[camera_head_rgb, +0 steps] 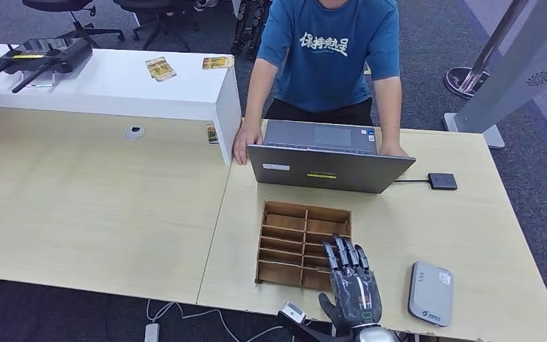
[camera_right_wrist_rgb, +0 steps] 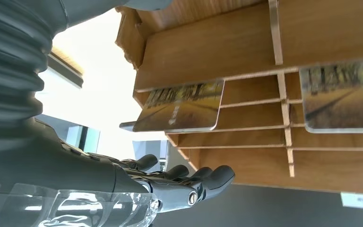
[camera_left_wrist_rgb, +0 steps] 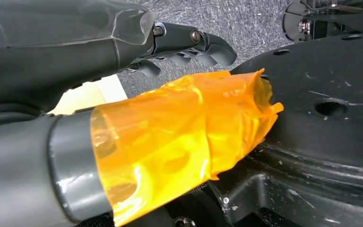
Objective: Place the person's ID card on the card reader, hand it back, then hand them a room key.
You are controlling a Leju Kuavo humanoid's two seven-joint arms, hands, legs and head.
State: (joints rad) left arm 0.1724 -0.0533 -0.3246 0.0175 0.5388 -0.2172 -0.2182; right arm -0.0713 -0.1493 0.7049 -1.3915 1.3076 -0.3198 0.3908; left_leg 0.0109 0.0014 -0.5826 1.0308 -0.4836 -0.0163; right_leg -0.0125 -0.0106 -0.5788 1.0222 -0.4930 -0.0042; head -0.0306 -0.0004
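A wooden card rack (camera_head_rgb: 292,239) stands on the table in front of the laptop. In the right wrist view two room key cards with a yellow tree-lined picture, one (camera_right_wrist_rgb: 179,106) and another (camera_right_wrist_rgb: 342,97), sit in the rack's slots (camera_right_wrist_rgb: 246,52). My right hand (camera_head_rgb: 352,285) hovers at the rack's near right corner, fingers (camera_right_wrist_rgb: 189,182) stretched out and empty. A grey card reader (camera_head_rgb: 430,292) lies flat to the right of that hand with nothing on it. My left hand (camera_left_wrist_rgb: 123,94) hangs low, its thumb wrapped in orange tape (camera_left_wrist_rgb: 184,137), holding nothing.
A person in a blue shirt (camera_head_rgb: 327,50) leans on the table behind an open laptop (camera_head_rgb: 327,167). A small black box (camera_head_rgb: 442,181) is cabled to the laptop. Two cards (camera_head_rgb: 160,68) lie on the white counter (camera_head_rgb: 114,92), and another (camera_head_rgb: 212,133) leans at its end.
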